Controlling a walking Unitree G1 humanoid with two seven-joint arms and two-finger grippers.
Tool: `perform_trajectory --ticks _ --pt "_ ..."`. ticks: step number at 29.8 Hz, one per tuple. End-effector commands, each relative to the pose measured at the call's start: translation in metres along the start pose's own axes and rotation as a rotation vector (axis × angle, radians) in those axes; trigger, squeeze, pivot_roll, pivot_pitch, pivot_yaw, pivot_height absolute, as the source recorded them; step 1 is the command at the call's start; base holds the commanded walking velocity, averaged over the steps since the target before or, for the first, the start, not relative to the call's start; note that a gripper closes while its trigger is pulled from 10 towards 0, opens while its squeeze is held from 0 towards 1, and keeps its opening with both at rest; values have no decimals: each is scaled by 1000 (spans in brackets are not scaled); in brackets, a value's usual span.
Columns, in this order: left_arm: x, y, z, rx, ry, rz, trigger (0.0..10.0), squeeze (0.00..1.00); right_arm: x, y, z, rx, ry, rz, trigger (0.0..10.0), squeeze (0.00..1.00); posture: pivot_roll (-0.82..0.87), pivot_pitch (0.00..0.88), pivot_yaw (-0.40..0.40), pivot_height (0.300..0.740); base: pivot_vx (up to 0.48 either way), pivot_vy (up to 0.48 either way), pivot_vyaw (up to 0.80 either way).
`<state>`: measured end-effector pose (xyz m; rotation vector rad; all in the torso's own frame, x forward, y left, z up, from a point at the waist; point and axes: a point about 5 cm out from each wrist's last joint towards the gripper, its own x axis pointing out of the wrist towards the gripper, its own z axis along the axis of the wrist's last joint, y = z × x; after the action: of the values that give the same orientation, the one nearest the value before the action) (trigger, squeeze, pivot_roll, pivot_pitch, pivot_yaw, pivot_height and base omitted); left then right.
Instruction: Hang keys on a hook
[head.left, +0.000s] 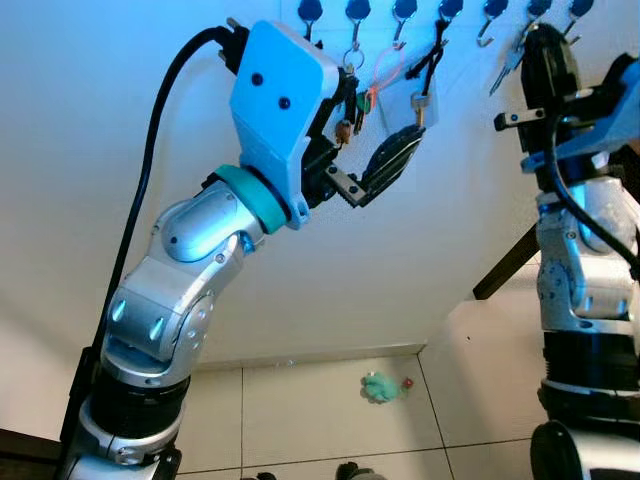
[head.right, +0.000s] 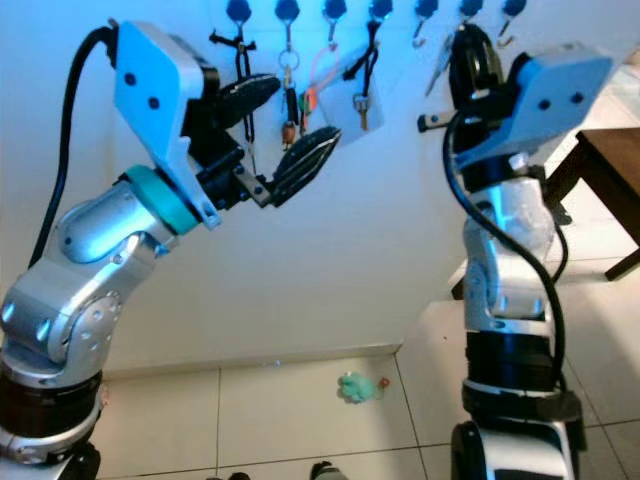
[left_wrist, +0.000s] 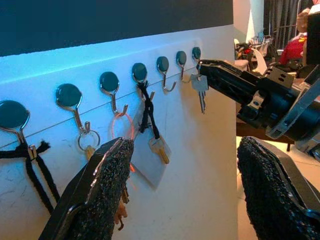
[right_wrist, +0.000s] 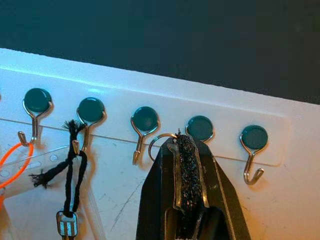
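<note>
While the left gripper (left_wrist: 182, 192) gapes wide, the right gripper (right_wrist: 187, 150) pinches a key ring (right_wrist: 159, 145).

White wall hook rail (right_wrist: 150, 107) carries keys (left_wrist: 159, 148); small green object (head.left: 381, 387) on floor tiles (head.left: 330, 410)

The right pincer (right_wrist: 189, 172) rises from six o'clock, its two black fingers (right_wrist: 152, 200) pressed together on a silver key ring (right_wrist: 161, 142) that curls out at about eleven o'clock of the tips. The ring sits just beside the stem of one round-capped hook (right_wrist: 145, 125) in a white rail (right_wrist: 280, 145) of seven. At three o'clock of the tips hangs a bare hook (right_wrist: 252, 150). Towards nine o'clock, a black cord (right_wrist: 74, 165) loops over another hook and carries a small key (right_wrist: 66, 223); an orange loop (right_wrist: 12, 162) shows at the edge.
</note>
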<state>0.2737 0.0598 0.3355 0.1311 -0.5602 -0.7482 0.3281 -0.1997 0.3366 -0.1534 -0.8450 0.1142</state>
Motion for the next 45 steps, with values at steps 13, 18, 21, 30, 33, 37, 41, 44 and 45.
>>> perform_trajectory --ticks 13,18,21,30,33,37,41,44,45 --pt "0 -3 1 4 -1 -14 10000 0 8 -4 -7 -4 21 -16 10000 0 -114 130 87 740 0 0 0" --pt "-1 -3 1 6 1 -12 10000 0 11 -3 -7 0 19 -16 10000 0 -113 131 87 740 0 0 0" --pt "-1 -3 0 6 2 -11 10000 0 12 -3 -8 1 19 -16 10000 0 -112 131 86 740 0 0 0" --pt "-1 -3 0 4 3 -11 10000 0 17 -3 -13 2 34 -8 10000 0 -113 132 87 740 0 0 0" --pt "-1 -3 0 5 4 -10 10000 0 19 -4 -15 -1 37 -14 10000 0 -108 132 85 740 0 0 0" --pt "-1 -3 0 5 5 -10 10000 0 23 -4 -21 -14 75 -16 10000 0 -107 133 85 740 0 0 0" --pt "-2 -2 0 6 8 -8 10000 0 25 -2 -31 2 119 -13 10000 0 -102 136 83 740 0 0 0" --pt "-2 -2 0 6 9 -6 10000 0 23 1 -40 -5 167 9 10000 0 -100 139 82 740 0 0 0" --pt "-2 -2 0 6 10 -5 10000 0 22 2 -41 -5 172 17 10000 0 -98 143 81 740 0 0 0"
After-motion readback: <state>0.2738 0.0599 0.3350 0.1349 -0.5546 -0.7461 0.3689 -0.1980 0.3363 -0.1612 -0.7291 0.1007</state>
